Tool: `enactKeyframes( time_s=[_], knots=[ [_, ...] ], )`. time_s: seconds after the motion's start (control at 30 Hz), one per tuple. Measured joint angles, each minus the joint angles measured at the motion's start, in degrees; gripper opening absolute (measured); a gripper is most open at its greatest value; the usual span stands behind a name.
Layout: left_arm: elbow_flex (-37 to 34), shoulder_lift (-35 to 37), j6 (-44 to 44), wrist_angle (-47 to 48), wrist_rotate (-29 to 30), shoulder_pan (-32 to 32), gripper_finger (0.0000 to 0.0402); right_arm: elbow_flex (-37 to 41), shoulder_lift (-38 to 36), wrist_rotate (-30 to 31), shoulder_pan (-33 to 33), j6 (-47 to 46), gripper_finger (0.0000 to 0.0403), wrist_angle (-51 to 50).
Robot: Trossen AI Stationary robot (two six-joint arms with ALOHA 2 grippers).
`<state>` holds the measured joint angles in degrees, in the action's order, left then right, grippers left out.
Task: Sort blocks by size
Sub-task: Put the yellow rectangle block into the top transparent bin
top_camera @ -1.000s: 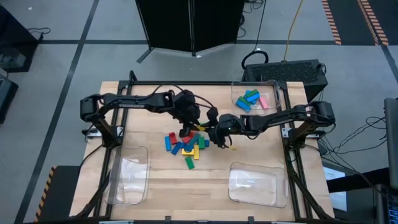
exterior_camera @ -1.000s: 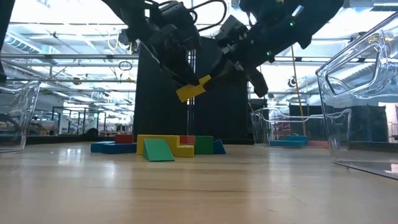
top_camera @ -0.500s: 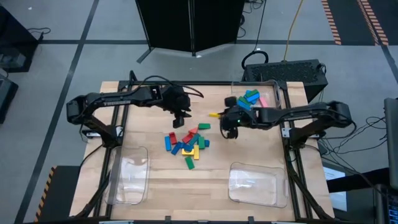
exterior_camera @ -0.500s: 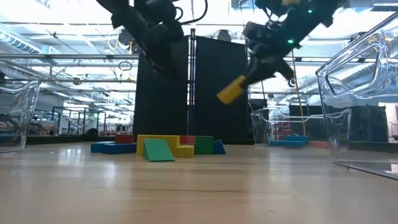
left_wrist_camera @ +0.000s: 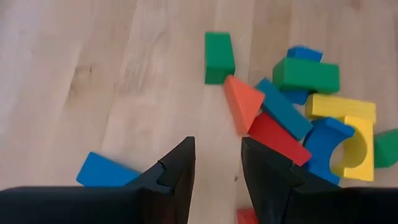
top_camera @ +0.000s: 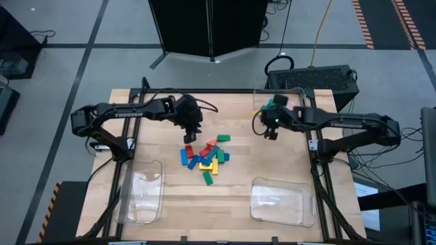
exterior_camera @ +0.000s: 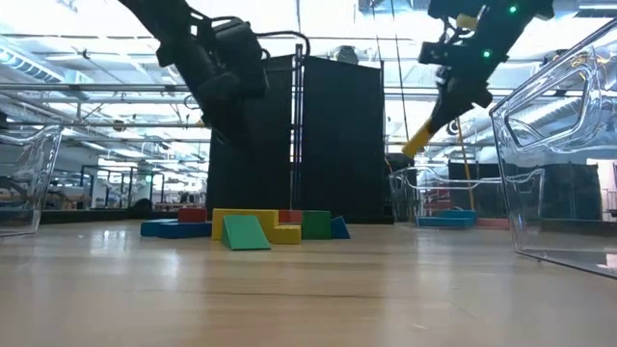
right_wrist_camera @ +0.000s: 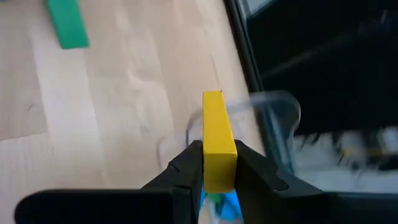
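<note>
Yellow block (right_wrist_camera: 217, 140) clamped between right gripper (right_wrist_camera: 214, 163) fingers, raised beside far-right tray (top_camera: 300, 99). Left gripper (left_wrist_camera: 217, 167) part-open, empty, above pile (top_camera: 206, 158).

A long yellow rectangular block (right_wrist_camera: 217, 140) is being held tilted between the right gripper's (right_wrist_camera: 214, 163) fingers; mixed coloured blocks (top_camera: 205, 158) are lying scattered just beneath the left gripper (top_camera: 191, 133).

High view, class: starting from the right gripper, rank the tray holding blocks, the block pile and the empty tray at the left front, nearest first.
1. Tray holding blocks: beside the right gripper, back right.
2. Block pile: mid-table, toward the left arm.
3. Empty left-front tray: opposite corner, farthest.
</note>
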<state>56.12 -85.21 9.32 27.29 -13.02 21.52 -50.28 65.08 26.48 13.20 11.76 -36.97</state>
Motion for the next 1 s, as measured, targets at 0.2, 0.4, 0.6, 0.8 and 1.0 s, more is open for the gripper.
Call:
enactKeyframes(
  time_s=[0.2, 0.4, 0.6, 0.8, 1.0],
  knots=[
    [-3.2, 0.0, 0.0, -2.5, -0.2, 0.4, 0.0131, 0.0, -1.4, -2.4, 6.7, -7.0, 0.0070, -7.2],
    [-3.4, 0.0, 0.0, -3.2, -0.2, 0.4, 0.0131, 0.0, -1.4, -2.9, 13.5, -7.6, 0.0070, -7.6],
    [-3.4, 0.0, 0.2, -3.4, 3.5, 0.4, 0.0131, 0.0, -1.3, -6.2, 20.9, -8.7, 0.0070, -9.2],
    [-3.4, 0.0, 0.3, -3.9, 8.8, 0.4, 0.0131, 0.0, -1.2, -9.1, 26.3, -9.7, 0.0070, -10.0],
    [-3.4, 0.0, 0.5, -5.5, 8.9, 0.4, 0.0131, 0.0, -0.8, -14.2, 30.3, -10.1, 0.0070, -10.3]
  ],
)
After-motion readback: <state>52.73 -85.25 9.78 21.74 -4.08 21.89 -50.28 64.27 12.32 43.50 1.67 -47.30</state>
